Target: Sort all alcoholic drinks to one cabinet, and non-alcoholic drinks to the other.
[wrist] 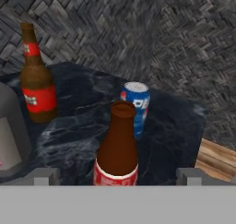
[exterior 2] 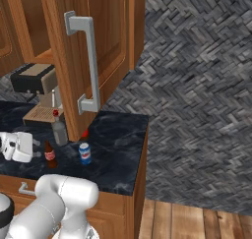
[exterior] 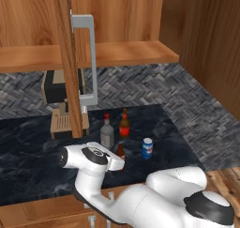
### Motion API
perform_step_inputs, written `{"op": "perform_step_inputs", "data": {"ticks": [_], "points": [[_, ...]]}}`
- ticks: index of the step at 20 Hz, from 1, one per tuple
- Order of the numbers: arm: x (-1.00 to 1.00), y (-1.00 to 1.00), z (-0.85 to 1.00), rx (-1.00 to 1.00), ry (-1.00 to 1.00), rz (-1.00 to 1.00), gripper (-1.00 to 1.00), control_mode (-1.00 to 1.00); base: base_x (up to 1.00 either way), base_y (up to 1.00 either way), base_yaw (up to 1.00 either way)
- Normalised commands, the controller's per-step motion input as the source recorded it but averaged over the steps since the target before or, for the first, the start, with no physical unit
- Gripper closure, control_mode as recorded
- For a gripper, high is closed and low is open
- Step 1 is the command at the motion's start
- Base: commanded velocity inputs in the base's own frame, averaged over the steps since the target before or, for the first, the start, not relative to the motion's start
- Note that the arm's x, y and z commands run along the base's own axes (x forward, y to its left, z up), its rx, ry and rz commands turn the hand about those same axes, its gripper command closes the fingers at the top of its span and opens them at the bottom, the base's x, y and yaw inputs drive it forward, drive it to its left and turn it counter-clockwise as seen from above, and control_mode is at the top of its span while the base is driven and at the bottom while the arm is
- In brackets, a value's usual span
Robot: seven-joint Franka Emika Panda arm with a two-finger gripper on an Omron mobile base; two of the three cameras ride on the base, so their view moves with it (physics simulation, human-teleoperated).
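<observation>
The hand (wrist: 117, 174) stood wide apart just short of the cola bottle (wrist: 117, 147) on the worktop (wrist: 73, 140). Just beyond stood the soda can (wrist: 136, 103); overshooting risked toppling it, or the beer bottle (wrist: 37, 80) farther off.

A: What stands on the table (exterior 2: 118, 154)?

B: The small dark cola bottle (exterior 2: 49, 155) with its red-and-white label is upright near the front. Take it as the mark. The blue soda can (exterior 2: 85, 153) stands just beside it, toward the table's open end, not touching.

A: And the liquor bottle?

B: The clear liquor bottle (exterior 2: 59, 129) with the red cap stands behind the cola bottle, clear of the open cabinet door (exterior 2: 74, 51).

A: Anything further back?

B: A coffee machine (exterior 2: 37, 93), well behind the cola bottle. The door's grey handle (exterior 2: 88, 61) hangs above the worktop.

A: The robot?

B: Its white hand (exterior 2: 17, 145) sits just beside the cola bottle, on the side away from the can; the jaws stand wide open.
</observation>
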Motion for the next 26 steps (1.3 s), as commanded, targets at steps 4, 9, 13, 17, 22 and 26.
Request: {"op": "perform_step_inputs", "data": {"ticks": [4,9,13,17,22,26], "points": [[0.01,-0.04,-0.10,-0.02,0.00,0.00,-1.00,-1.00,0.00,0.00,0.00],[0.00,-0.07,-0.07,-0.02,0.00,-0.01,-1.00,-1.00,0.00,0.00,0.00],[0.00,-0.12,-0.04,-0.02,0.00,-0.02,-1.00,-1.00,0.00,0.00,0.00],[0.00,-0.12,-0.03,-0.03,0.00,-0.04,-1.00,-1.00,0.00,0.00,0.00],[0.00,-0.07,-0.03,-0.02,0.00,-0.05,-1.00,-1.00,0.00,0.00,0.00],[0.03,-0.01,-0.01,-0.01,0.00,-0.02,-1.00,-1.00,0.00,0.00,0.00]]}}
